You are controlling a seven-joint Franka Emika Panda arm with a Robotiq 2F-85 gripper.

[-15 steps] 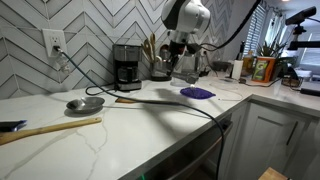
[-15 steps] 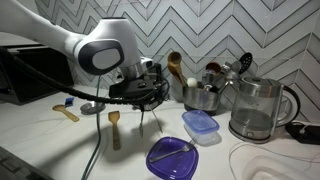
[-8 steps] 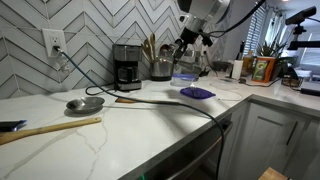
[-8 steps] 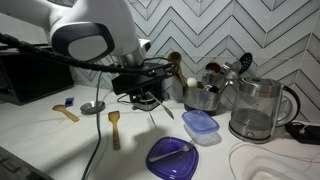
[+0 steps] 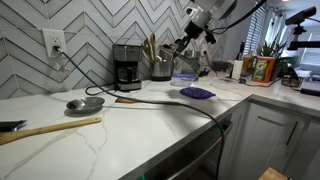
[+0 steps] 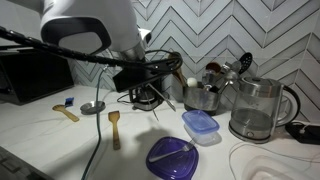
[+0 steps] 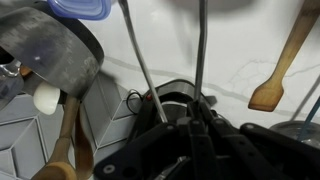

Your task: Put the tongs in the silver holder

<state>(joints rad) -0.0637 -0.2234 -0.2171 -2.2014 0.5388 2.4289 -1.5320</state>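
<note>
Two arms of the tongs (image 7: 140, 62) run out from the gripper (image 7: 186, 122) in the wrist view, splaying into a narrow V. Jaws are clenched on the tongs near where the arms converge, so the free tips lead.

Tongs are airborne, clear of the counter (image 5: 150, 135), hanging tilted under the wrist with tips angled down over the open counter, not toward the holder (image 5: 161, 68). Tips look near its rim but apart from it; they're not over the mouth yet.

My read: gripping the joined end leaves the long part free to drop into the crock. The tilt should help thread past what already stands in it.

Materials: tongs are thin, smooth silver metal. I'd guess they're springy and prone to swing or slip in a pinch grasp. Holder is a shiny steel cylinder with wooden spoons and dark utensils crowding the top, so the free gap is small. It stands at the counter's back edge against the herringbone tile, just beside the coffee maker (image 5: 126, 66), with the glass kettle (image 6: 256, 110) near on its other side.

Farther out, on white marble-look stone:
- blue tub (image 6: 200, 125) and purple lid (image 6: 175, 157) toward the front edge
- wooden spatula (image 6: 114, 128)
- round grey ladle dish (image 5: 85, 103)
- long wooden spoon (image 5: 55, 128) near the front corner
</note>
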